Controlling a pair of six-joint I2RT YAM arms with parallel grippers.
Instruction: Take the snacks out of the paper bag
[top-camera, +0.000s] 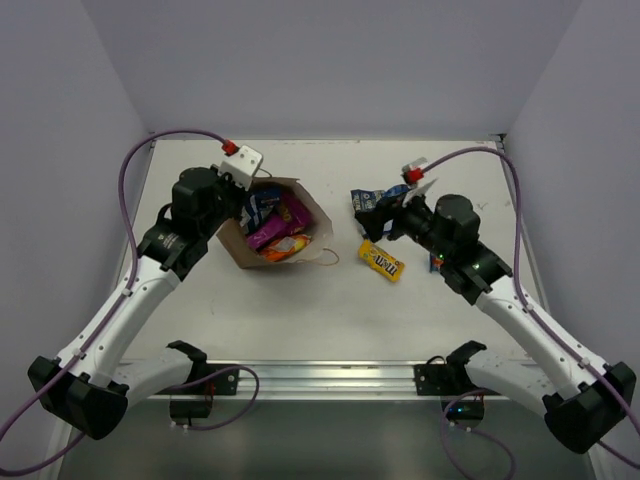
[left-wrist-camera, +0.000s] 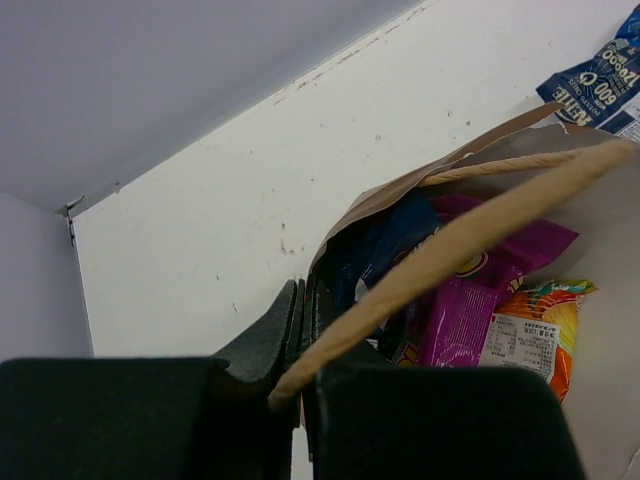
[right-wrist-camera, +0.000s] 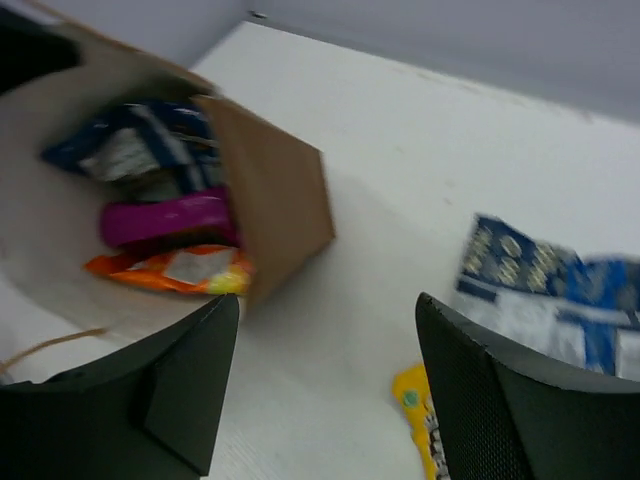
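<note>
- Table (top-camera: 300, 320): flat white matte top, with small dark scuff marks showing in the left wrist view.
- Far wall (top-camera: 320, 60), left wall (top-camera: 50, 200), right wall (top-camera: 600, 150): plain pale grey-lavender panels enclosing the table on three sides.
- Aluminium rail (top-camera: 320, 372): runs along the near table edge.
- Lighting: even and diffuse, with soft shadows.

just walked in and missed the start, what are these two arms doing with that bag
The left end effector is shut on the rim of the paper bag, which lies open on the table. A magenta pouch, an orange packet and a blue packet are inside. The right end effector is open and empty, near a yellow bar and blue wrappers already out.
</note>
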